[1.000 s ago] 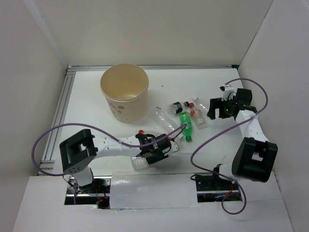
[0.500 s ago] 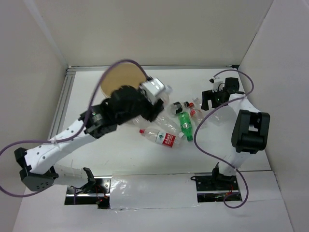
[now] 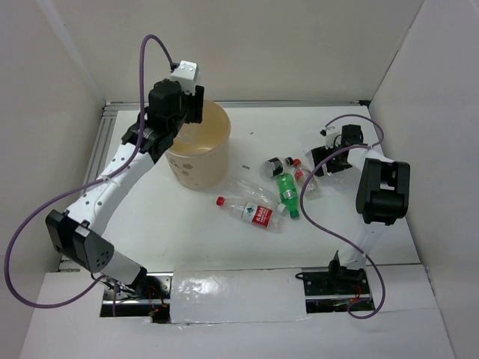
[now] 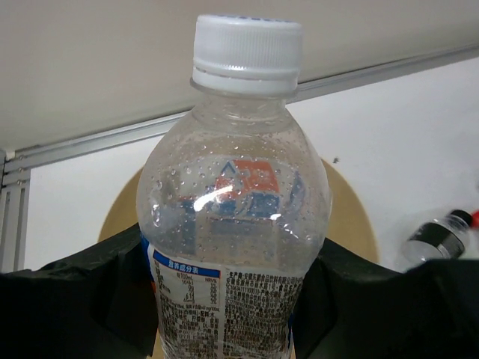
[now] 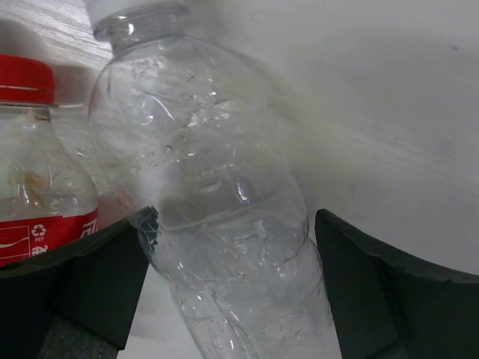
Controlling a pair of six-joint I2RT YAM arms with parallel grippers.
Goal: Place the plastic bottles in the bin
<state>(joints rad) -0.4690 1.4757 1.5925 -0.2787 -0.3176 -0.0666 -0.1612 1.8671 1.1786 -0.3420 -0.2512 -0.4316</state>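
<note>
My left gripper (image 3: 183,112) hangs over the tan bin (image 3: 200,157), shut on a clear white-capped plastic bottle (image 4: 236,194) that stands upright between its fingers (image 4: 90,292). The bin's opening (image 4: 348,221) lies below the bottle. My right gripper (image 3: 322,161) is low at the right end of the bottle cluster, open around a clear bottle (image 5: 217,194). Its left finger is against that bottle and a gap remains at its right finger (image 5: 389,292). A red-capped bottle (image 5: 37,172) lies beside it. A labelled red-capped bottle (image 3: 251,213), a green bottle (image 3: 287,194) and a dark-labelled bottle (image 3: 275,166) lie on the table.
White walls close in the table on the left, back and right. A metal rail (image 3: 90,179) runs along the left and back edges. The left arm's purple cable (image 3: 30,224) loops out on the left, and the right arm's cable (image 3: 314,209) hangs beside the bottles.
The left arm has risen from the table's front and swung back to stand over the bin, carrying the white-capped bottle. The right gripper has shifted left and down around the clear bottle.
</note>
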